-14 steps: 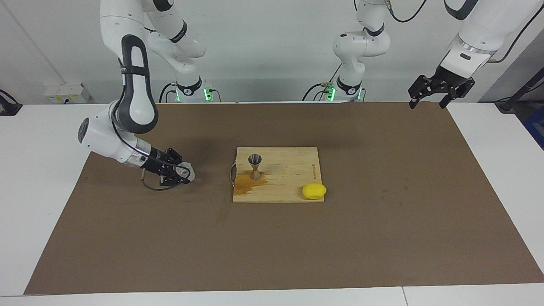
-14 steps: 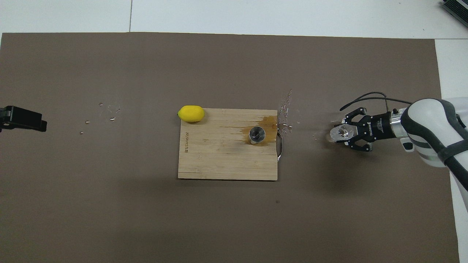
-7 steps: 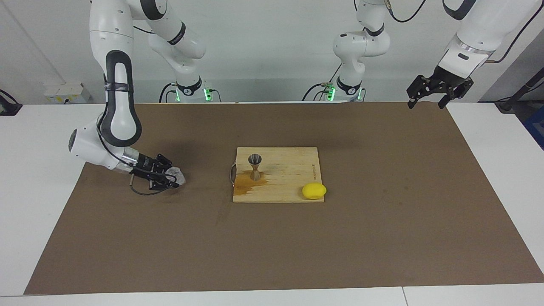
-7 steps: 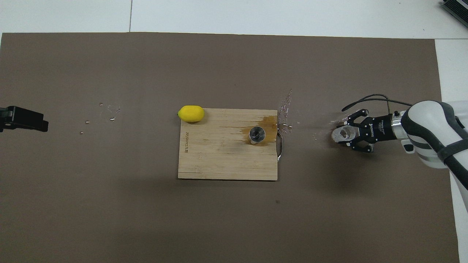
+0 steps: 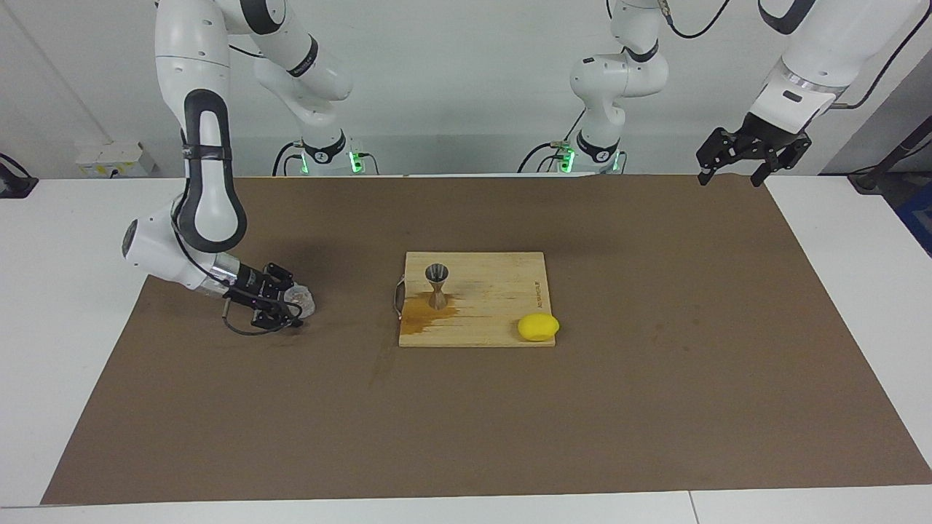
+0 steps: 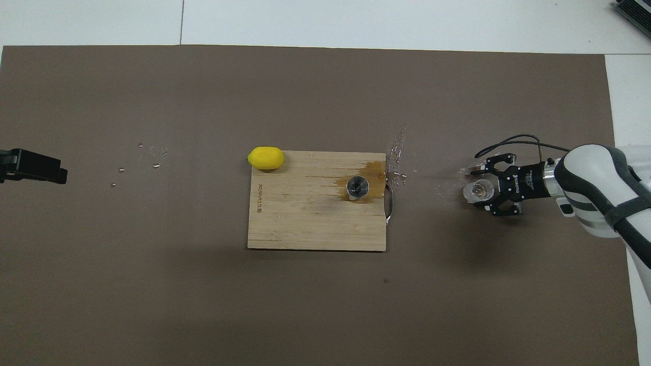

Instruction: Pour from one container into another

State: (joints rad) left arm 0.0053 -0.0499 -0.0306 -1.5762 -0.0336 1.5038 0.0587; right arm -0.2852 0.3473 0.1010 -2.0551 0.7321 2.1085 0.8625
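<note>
The clear glass cup point(image 5: 301, 301) point(image 6: 478, 191) stands upright on the brown mat toward the right arm's end of the table. My right gripper point(image 5: 290, 306) point(image 6: 487, 191) is low at the mat, its fingers open on either side of the cup. The silver jigger point(image 5: 437, 285) point(image 6: 357, 187) stands on the wooden board point(image 5: 502, 291) point(image 6: 305, 223), in a brown wet stain. My left gripper point(image 5: 730, 178) point(image 6: 31, 166) waits open, raised over the mat's edge at the left arm's end.
A yellow lemon point(image 5: 538, 327) point(image 6: 265, 157) lies at the board's corner farthest from the robots. Droplets point(image 6: 396, 147) speckle the mat between the board and the cup, with more droplets point(image 6: 152, 162) toward the left arm's end.
The right gripper carried the cup a little farther from the board and brought it upright onto the mat. Its fingers have spread apart. The left arm barely moved.
</note>
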